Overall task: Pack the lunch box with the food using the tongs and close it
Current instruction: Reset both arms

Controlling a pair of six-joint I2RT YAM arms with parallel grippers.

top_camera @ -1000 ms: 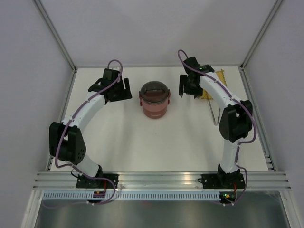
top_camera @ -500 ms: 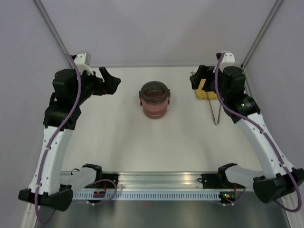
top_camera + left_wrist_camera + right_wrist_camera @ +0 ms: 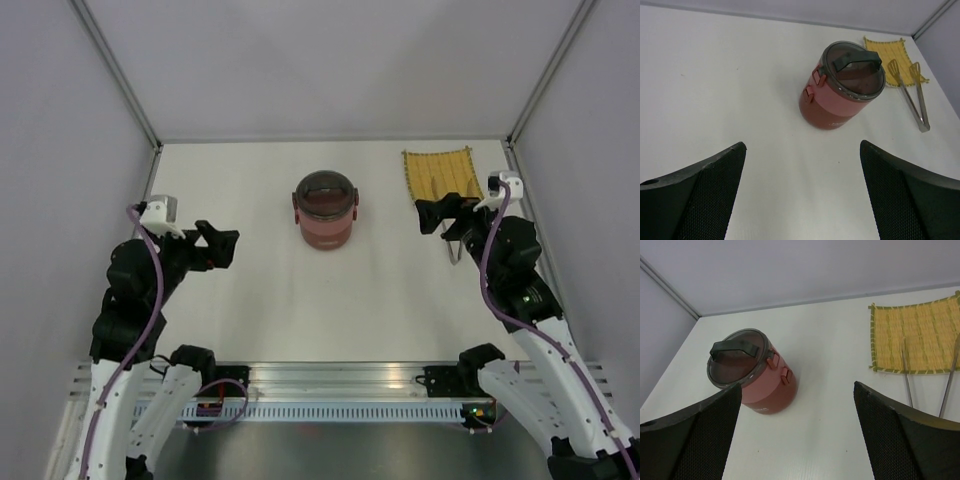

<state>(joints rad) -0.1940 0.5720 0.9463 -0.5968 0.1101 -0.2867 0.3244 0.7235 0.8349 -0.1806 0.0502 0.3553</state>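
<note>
The lunch box point(image 3: 325, 211) stands upright in the middle of the far half of the table, a dark-red stacked pot under a smoky lid with a handle point(image 3: 856, 60); clasps show on its side point(image 3: 779, 367). The slim silver tongs point(image 3: 910, 96) lie to its right, tips resting on the yellow mat point(image 3: 914, 335), and my right arm partly covers them in the top view. No food shows in any view. My left gripper point(image 3: 217, 246) hangs open, well to the near left of the box. My right gripper point(image 3: 438, 217) hangs open over the tongs' area, empty.
The yellow woven mat point(image 3: 438, 174) lies at the far right corner. Grey walls close the table on three sides, and an aluminium rail point(image 3: 340, 378) runs along the near edge by the arm bases.
Both arms have drawn back from beside the lunch box toward the near edge and risen. Both grippers opened to their widest. The mat is uncovered now.
</note>
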